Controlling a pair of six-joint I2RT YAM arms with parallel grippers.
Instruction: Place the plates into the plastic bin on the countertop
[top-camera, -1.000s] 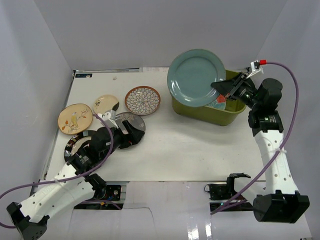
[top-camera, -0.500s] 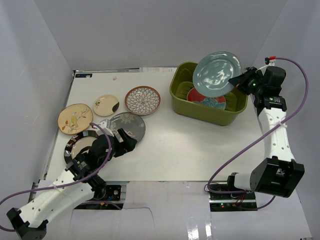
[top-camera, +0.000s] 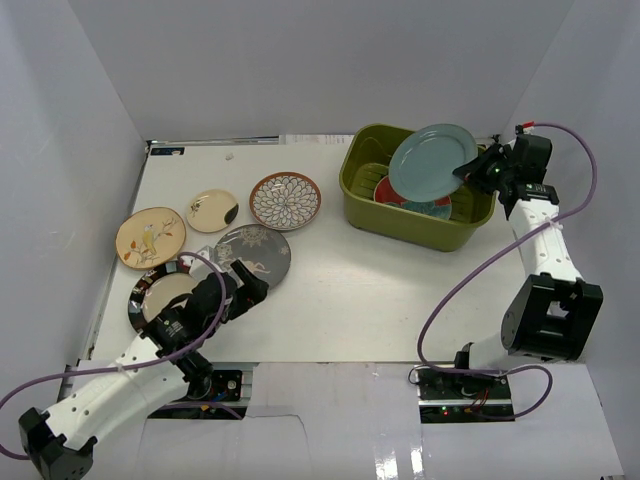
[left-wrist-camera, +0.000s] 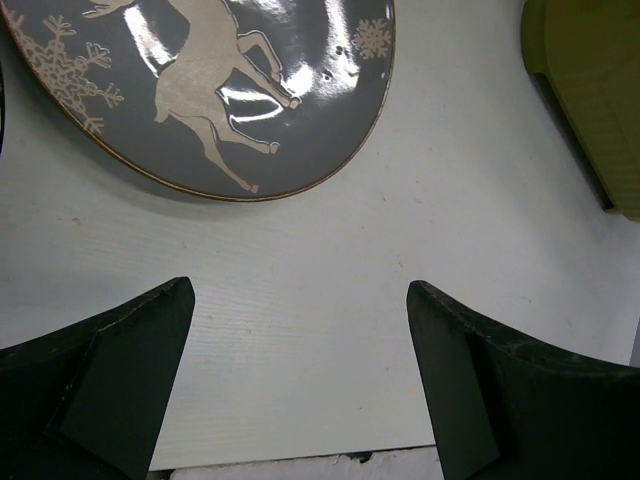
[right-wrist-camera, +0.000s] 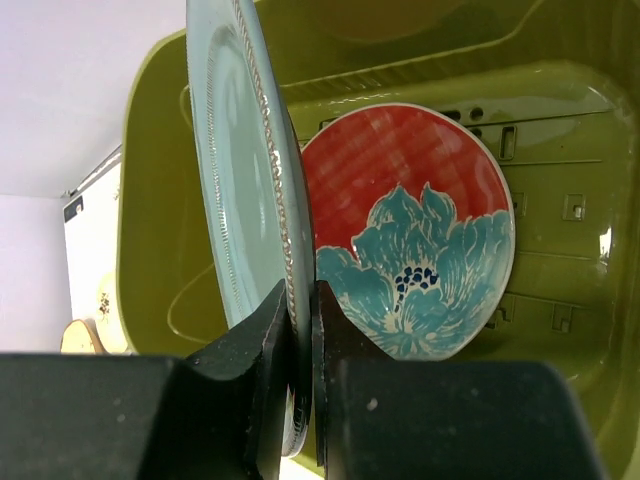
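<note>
My right gripper (top-camera: 470, 172) (right-wrist-camera: 300, 300) is shut on the rim of the plain teal plate (top-camera: 430, 162) (right-wrist-camera: 240, 200), holding it tilted over the olive-green plastic bin (top-camera: 362, 205) (right-wrist-camera: 160, 150). The red plate with a teal flower (top-camera: 388, 193) (right-wrist-camera: 420, 230) lies in the bin under it. My left gripper (top-camera: 245, 288) (left-wrist-camera: 300, 330) is open and empty over the white countertop (top-camera: 380, 290), just near of the grey deer plate (top-camera: 255, 250) (left-wrist-camera: 220, 80). The petal-pattern plate (top-camera: 285, 200), two cream plates (top-camera: 150, 237) (top-camera: 211, 210) and the black-rimmed plate (top-camera: 160, 295) with a cream centre lie at the left.
Pale walls enclose the countertop on three sides. The bin's corner shows at the upper right of the left wrist view (left-wrist-camera: 590, 90). My right arm's purple cable (top-camera: 470, 280) loops over the right side of the table.
My right gripper has lowered the teal plate toward the bin and tilted it flatter. My left gripper has pulled back toward the near edge, away from the grey plate.
</note>
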